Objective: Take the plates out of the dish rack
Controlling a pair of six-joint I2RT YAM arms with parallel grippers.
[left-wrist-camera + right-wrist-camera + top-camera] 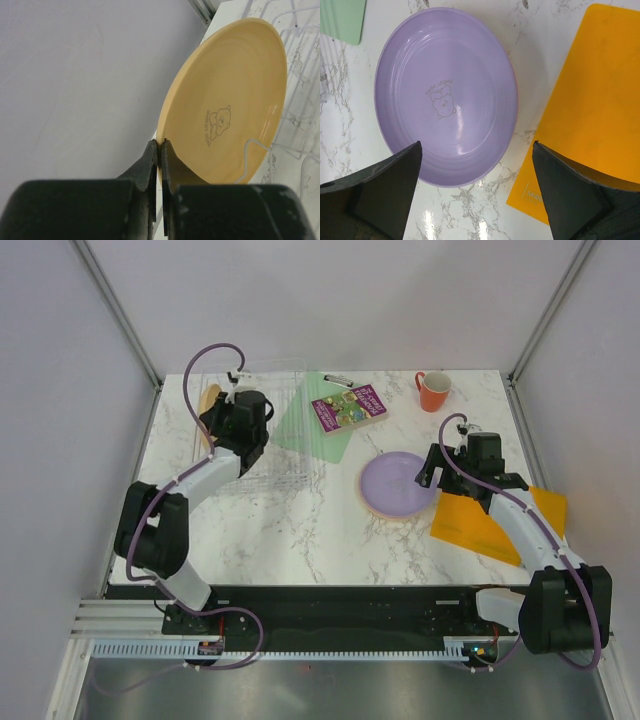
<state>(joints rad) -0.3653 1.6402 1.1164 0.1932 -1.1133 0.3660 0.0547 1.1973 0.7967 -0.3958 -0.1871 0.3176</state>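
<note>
Dish rack point(265, 440): at 10 o'clock on the table, with one yellow plate point(230, 100) standing upright inside.
Lilac plate point(398, 483): already out, lying flat at 3 o'clock; the unloading seems partly done.
Right gripper point(476, 147): spread wide just above it, holding nothing.
Left gripper point(159, 147): clenched on the yellow plate's rim, at its 7 o'clock edge.

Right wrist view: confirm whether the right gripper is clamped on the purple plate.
No, the right gripper has its jaws wide open, one finger on each side, over the purple plate lying flat on the table.
</note>
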